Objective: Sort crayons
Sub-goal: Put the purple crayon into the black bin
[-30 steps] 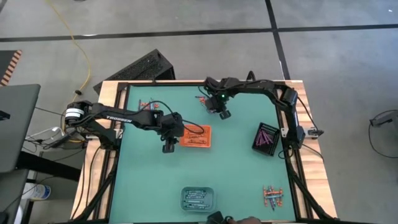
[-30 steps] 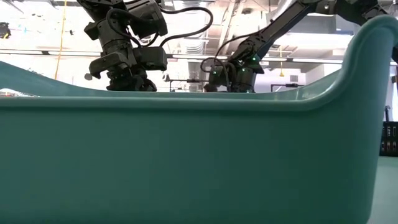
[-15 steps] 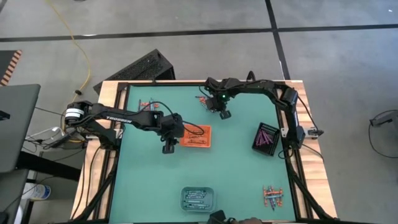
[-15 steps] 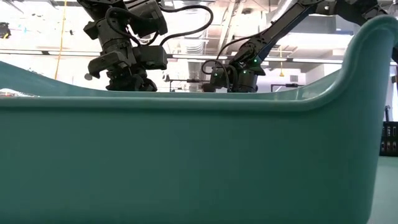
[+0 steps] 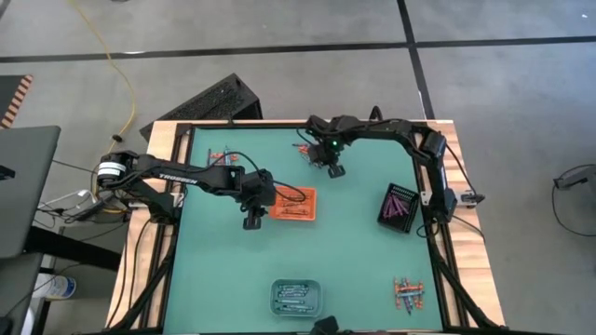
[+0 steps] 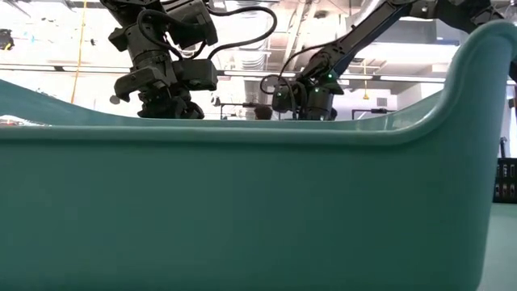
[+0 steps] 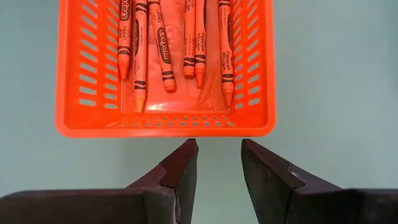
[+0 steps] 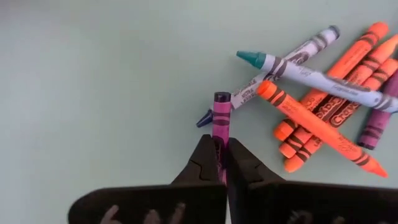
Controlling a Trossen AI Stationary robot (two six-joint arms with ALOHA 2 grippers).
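My right gripper [image 8: 222, 149] stands near the table's far edge [image 5: 336, 171], shut on a purple crayon [image 8: 221, 115]. Right beside it a loose heap of orange, blue-grey and purple crayons [image 8: 323, 93] lies on the green mat. My left gripper [image 7: 217, 158] hovers open just short of the orange tray [image 7: 165, 124], with nothing between its fingers. Several orange crayons [image 7: 165, 56] lie side by side in that tray. In the high view the left gripper [image 5: 251, 221] is at the tray's left end [image 5: 293, 204]. My right gripper pinches the purple crayon's shaft [image 8: 221, 129] between its two fingers, coming steeply from above. The crayon runs along the fingers, and its free end [image 8: 221, 98] sticks out past their tips over a blue crayon tip. Whether it is clear of the mat I cannot tell.
A black tray [image 5: 399, 207] with purple crayons sits at the right edge. A teal tray [image 5: 296, 296] with blue-grey crayons sits at the near edge, and its wall [image 6: 242, 202] fills the low view. More crayons lie at the near right [image 5: 408, 293] and far left [image 5: 219, 154].
My right gripper has shut while staying over the same spot by the heap, and its wrist has rolled slightly.
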